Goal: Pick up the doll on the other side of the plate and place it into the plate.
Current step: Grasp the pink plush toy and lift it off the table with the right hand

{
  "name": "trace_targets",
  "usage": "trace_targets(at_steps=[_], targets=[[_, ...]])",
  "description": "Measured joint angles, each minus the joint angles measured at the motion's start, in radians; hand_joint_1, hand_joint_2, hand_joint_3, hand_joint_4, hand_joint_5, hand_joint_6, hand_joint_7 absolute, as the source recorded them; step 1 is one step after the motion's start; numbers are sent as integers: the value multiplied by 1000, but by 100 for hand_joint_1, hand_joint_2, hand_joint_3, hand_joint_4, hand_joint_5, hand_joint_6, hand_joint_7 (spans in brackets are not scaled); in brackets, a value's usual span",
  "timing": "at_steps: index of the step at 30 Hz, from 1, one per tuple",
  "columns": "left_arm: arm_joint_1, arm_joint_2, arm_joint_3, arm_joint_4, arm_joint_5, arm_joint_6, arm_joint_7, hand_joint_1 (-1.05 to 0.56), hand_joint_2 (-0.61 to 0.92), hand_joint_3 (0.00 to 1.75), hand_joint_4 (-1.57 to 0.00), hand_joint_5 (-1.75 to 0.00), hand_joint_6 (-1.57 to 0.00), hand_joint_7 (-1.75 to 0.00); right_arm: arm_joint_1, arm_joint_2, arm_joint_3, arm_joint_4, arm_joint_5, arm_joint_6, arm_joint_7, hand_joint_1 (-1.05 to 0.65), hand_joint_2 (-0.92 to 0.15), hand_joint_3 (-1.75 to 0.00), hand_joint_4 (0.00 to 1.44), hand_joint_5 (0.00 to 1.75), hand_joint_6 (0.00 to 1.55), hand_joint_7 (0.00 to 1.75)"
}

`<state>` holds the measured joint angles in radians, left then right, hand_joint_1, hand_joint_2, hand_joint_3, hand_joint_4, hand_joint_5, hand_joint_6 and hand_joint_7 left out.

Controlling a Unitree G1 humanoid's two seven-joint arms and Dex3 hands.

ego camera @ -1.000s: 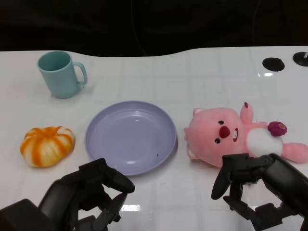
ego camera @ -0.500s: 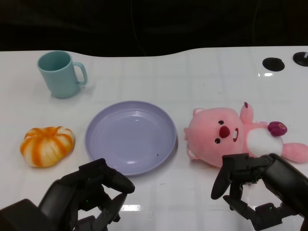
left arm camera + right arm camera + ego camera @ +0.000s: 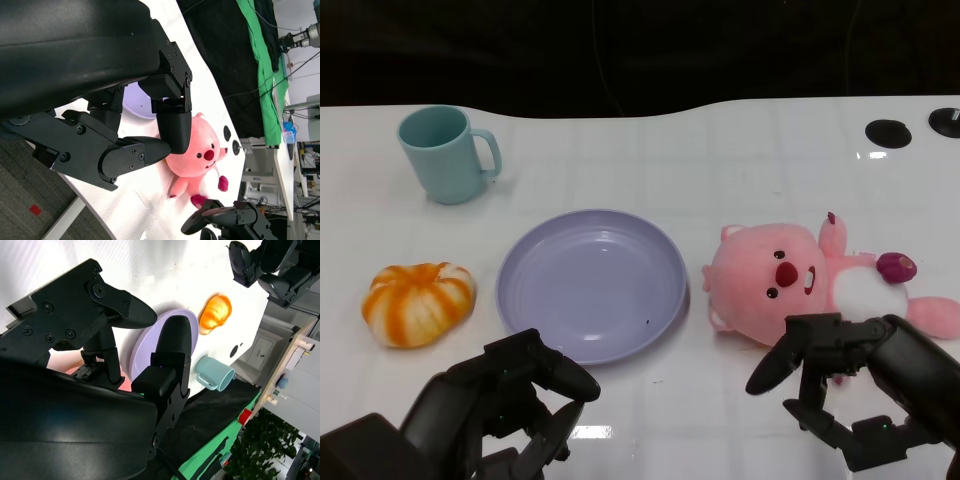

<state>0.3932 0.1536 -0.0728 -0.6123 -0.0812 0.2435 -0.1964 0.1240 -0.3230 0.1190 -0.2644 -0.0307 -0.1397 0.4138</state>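
Right hand: the right hand [image 3: 865, 385] hovers just in front of the doll with its fingers apart and nothing between them; it does not appear to touch the plush.
Left hand: the left hand [image 3: 500, 410] sits low at the near edge of the tabletop, just in front of the plate, fingers loosely curled with their tips together, holding nothing.
Doll: the pink doll [image 3: 800, 280] lies on its back on the tabletop, just beside the plate on the robot's right, head towards the plate and legs pointing away, a dark pink paw raised.
How it should handle: it looks soft and light, so I'd expect it to squash under the fingers and not slip; nothing about it seems fragile.
Where to hold: the round head or the white belly looks the best place to close around; the thin arm or leg would likely let it dangle and swing.
Plate: the lilac plate [image 3: 525, 275] lies flat between the two hands' reach and holds nothing.
Other things: an orange striped pumpkin toy [image 3: 418, 302] rests on the far side of the plate from the doll, and a pale teal mug [image 3: 445, 153] stands upright further back.
Surface: the white tabletop [image 3: 720, 160] is glossy, with two dark round holes near its far right corner.
Room: beyond the tabletop hangs black cloth; the wrist views show green cloth and shelving to the side.
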Motion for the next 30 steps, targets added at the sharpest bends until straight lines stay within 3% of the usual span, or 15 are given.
trace_targets(at_steps=[7,12,13,15,19,24,30], targets=[[0,0,0,0,-1,0,0,-35,72,70,-63,-172,-67,-116,0,7,-29,-5,-1,2,-40,-18,-62,-71,45,121,38,65],[0,0,-1,0,0,0,0,-34,72,71,-62,-172,-67,-116,-13,7,-38,-5,-43,-22,-78,-32,-71,-47,19,104,24,57],[0,0,-1,0,0,-1,0,-34,72,71,-61,-172,-67,-117,-16,7,-42,-7,-53,-22,-84,-34,-73,-43,8,97,16,53],[0,0,-1,0,-1,-1,0,-35,71,71,-60,-172,-67,-118,-21,6,-57,-20,-63,-18,-94,-37,-78,-34,2,82,9,49],[0,-1,-2,0,-1,0,0,-33,71,71,-59,-173,-66,-118,-31,-3,-80,-39,-84,3,-101,-42,-85,-20,0,62,1,45],[1,-6,-9,-15,-1,3,0,-31,72,71,-53,-172,-66,-120,-43,-39,-112,-71,-121,26,-100,-45,-85,-9,0,56,0,39],[2,-12,-21,-24,-1,8,0,-32,72,70,-54,-174,-65,-120,-50,-81,-120,-136,-268,106,-109,-48,-83,-3,0,52,1,35]])
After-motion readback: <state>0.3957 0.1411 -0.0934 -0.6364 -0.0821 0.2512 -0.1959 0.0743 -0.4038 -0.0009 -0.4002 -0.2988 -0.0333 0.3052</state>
